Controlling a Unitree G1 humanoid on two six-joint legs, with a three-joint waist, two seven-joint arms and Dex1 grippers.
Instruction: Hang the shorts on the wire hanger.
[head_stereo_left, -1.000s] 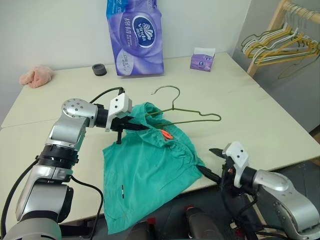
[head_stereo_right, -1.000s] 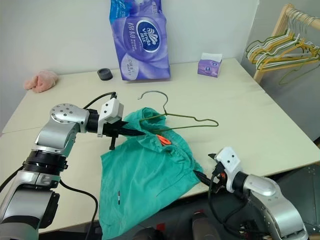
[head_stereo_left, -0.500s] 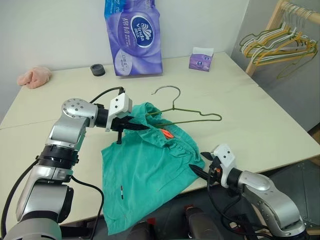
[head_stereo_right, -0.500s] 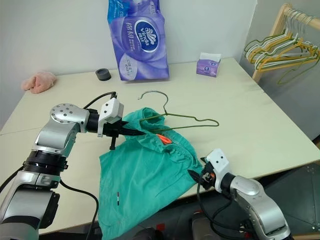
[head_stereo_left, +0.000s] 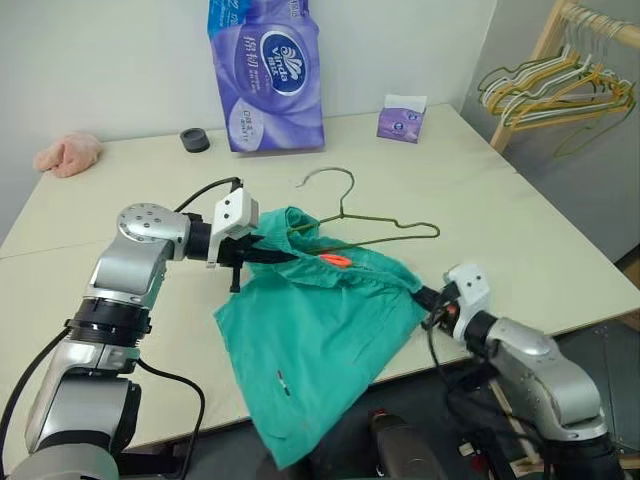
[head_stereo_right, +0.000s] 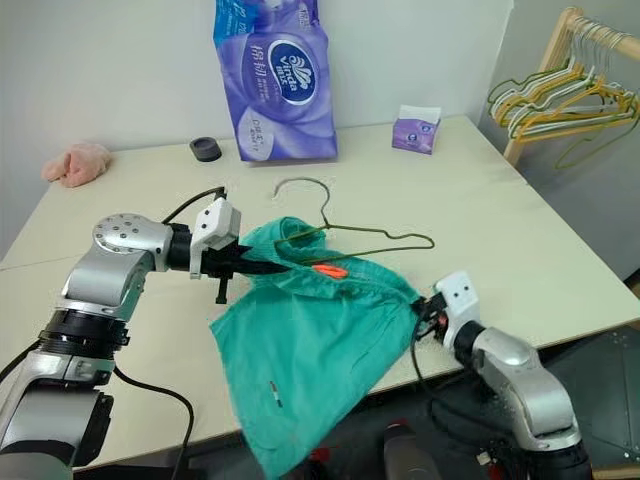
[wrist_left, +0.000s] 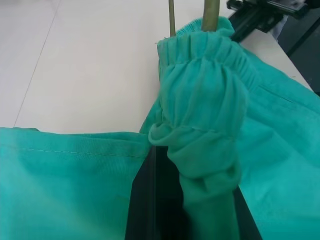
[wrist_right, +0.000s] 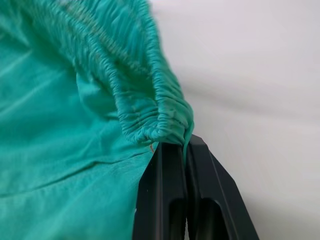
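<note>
Teal-green cloth shorts (head_stereo_left: 320, 340): waistband clamped by left hand (head_stereo_left: 262, 254) and right hand (head_stereo_left: 428, 298); risk: thin olive-green wire hanger (head_stereo_left: 375, 222), at twelve o'clock, slips out if stretched.

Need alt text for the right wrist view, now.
Right end effector, its two black fingers shut on the gathered elastic waistband of the shorts; teal cloth spreads away from the grip, pale table beside it.

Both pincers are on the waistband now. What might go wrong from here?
The right pincer pinches only the thin edge of the teal-green cloth shorts, so the gathered waistband may slip out under tension. The thin olive-green wire hanger lies loose, one end under the waistband; stretching could drag it. The left pincer holds bunched cloth, which may release unevenly.
</note>
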